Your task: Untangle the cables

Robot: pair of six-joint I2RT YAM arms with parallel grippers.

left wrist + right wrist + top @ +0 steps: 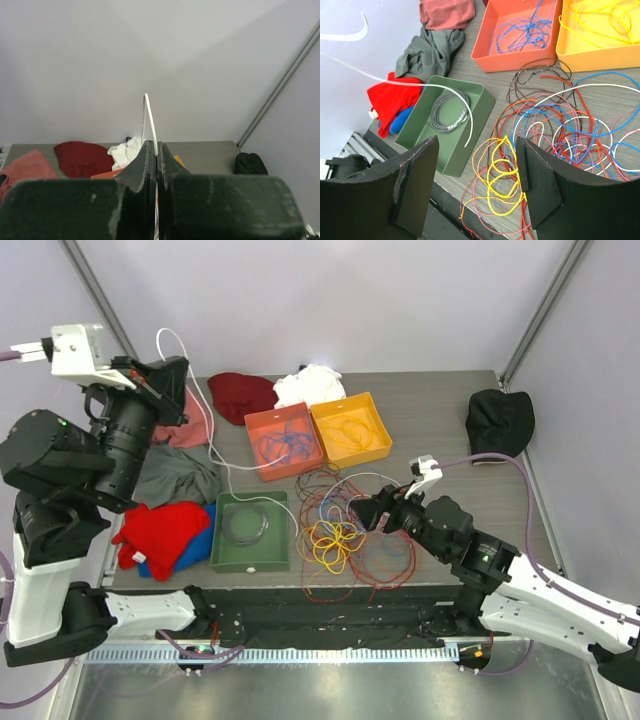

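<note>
- The cables (335,530) are lying in a loose, many-coloured heap near the front edge of the table (440,430), just right of the green tray (250,558). They are looking light, limp and springy, and likely to snag on one another.
- One white cable (148,117) is hanging from the raised left gripper (156,150), whose jaws are pinching it tight.
- The right gripper (476,147) is hovering above the yellow loops with its jaws wide apart, gripping nothing. A free outer loop is probably the easiest place to take hold.

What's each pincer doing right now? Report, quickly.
Left pincer: closed, holding the white cable.
Right pincer: open, holding nothing.
</note>
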